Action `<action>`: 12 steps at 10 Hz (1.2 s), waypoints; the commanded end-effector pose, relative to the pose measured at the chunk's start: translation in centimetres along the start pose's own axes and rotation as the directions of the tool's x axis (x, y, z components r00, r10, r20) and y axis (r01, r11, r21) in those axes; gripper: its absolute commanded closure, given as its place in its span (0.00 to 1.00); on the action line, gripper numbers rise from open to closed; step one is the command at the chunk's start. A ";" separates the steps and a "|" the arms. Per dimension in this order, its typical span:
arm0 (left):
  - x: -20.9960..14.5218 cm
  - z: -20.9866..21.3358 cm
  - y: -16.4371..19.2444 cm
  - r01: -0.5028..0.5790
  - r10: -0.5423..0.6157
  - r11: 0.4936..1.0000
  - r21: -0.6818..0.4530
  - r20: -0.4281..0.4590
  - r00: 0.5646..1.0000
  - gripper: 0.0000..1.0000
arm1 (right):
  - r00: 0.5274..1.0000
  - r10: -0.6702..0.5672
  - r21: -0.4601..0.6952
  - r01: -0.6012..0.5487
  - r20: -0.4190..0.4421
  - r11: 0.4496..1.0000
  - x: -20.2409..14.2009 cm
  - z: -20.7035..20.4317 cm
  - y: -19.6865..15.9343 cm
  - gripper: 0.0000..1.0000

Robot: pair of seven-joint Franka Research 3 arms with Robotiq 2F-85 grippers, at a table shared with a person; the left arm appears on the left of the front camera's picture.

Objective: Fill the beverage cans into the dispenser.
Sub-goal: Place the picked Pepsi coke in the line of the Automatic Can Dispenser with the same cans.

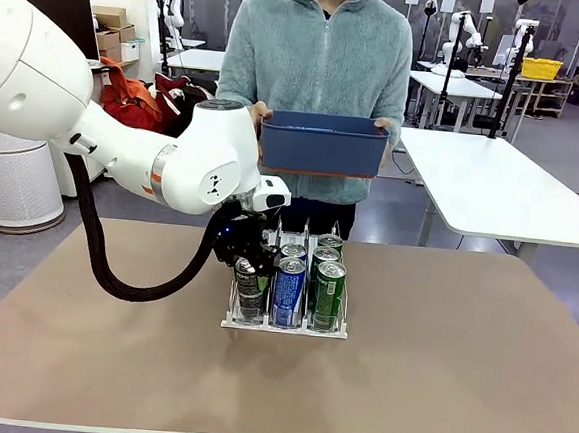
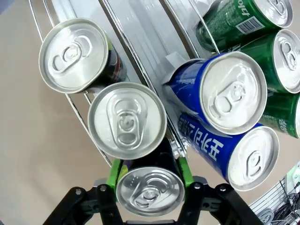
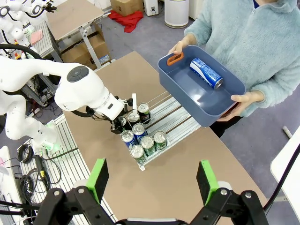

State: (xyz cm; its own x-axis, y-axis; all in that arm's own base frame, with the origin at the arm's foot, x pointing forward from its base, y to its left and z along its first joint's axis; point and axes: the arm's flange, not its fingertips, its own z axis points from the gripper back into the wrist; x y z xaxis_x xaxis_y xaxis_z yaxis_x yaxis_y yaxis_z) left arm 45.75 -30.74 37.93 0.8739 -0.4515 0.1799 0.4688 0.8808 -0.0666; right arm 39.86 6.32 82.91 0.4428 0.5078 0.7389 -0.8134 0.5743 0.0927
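Black can (image 2: 149,191) clamped in left gripper (image 2: 148,165), dispenser (image 1: 286,328) left lane, seemingly touching next can (image 2: 126,121). Risk: tilted release knocks row; pads (image 2: 114,172) drag can on retract. Right gripper (image 3: 153,180) jaws apart, idle.

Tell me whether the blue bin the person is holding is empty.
Not empty: the right wrist view shows one blue-and-white can lying on its side inside the blue bin.

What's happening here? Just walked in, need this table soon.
The left arm's fingers are shut on a black can at the dispenser's left lane, beside blue cans and green cans in the other lanes. The person holds a dark blue bin with one blue can inside. The right arm's fingers hang open.
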 end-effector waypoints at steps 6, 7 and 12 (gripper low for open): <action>-0.5 0.4 -0.2 0.038 -0.038 0.999 -0.023 0.014 0.999 0.22 | 1.000 -0.001 0.005 0.001 -0.006 1.000 0.0 0.1 0.0 0.00; -0.7 0.8 -0.2 0.032 -0.032 0.999 -0.026 0.017 0.999 0.22 | 1.000 -0.001 0.005 0.001 -0.006 1.000 0.0 0.1 0.0 0.00; -2.1 3.3 -1.2 0.009 -0.009 1.000 -0.012 0.040 0.999 0.00 | 1.000 -0.001 0.005 0.001 -0.006 1.000 0.0 0.1 0.0 0.00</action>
State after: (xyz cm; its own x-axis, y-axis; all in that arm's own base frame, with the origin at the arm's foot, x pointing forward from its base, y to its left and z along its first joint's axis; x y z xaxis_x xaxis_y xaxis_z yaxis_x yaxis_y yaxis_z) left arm 44.20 -30.69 40.73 0.8587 -0.4629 0.2198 0.4857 0.8720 -0.0611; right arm 39.86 6.32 82.91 0.4428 0.5078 0.7389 -0.8134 0.5743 0.0927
